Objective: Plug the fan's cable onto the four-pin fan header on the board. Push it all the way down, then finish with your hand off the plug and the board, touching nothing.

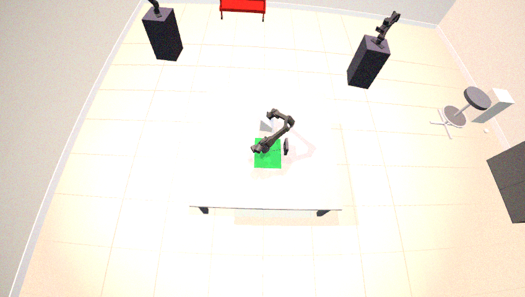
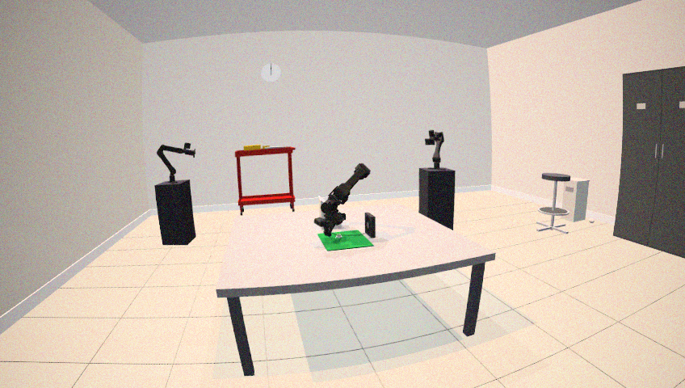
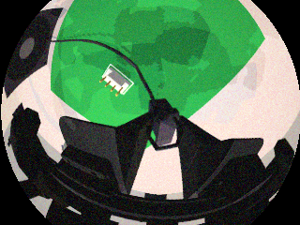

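Observation:
The green board (image 1: 270, 161) (image 2: 353, 242) (image 3: 187, 19) lies flat on the white table. A small white four-pin fan header (image 3: 116, 79) (image 2: 338, 236) stands on it. My gripper (image 3: 165, 118) (image 1: 254, 149) (image 2: 326, 232) is low at the board's far-left corner, shut on the dark fan plug (image 3: 164, 129). The plug sits a short way to the right of and below the header in the wrist view, apart from it. A thin black cable (image 3: 112, 51) runs from the plug across the board to the black fan (image 1: 285, 146) (image 2: 370, 224) (image 3: 28, 47), which stands upright beside the board.
The white table (image 1: 228, 184) (image 2: 288, 269) carries the arm's base behind the board. Two other arms on black pedestals (image 2: 174, 211) (image 2: 436, 196), a red cart (image 2: 264, 178), a stool (image 2: 554, 201) and a dark cabinet (image 2: 653, 158) stand far off.

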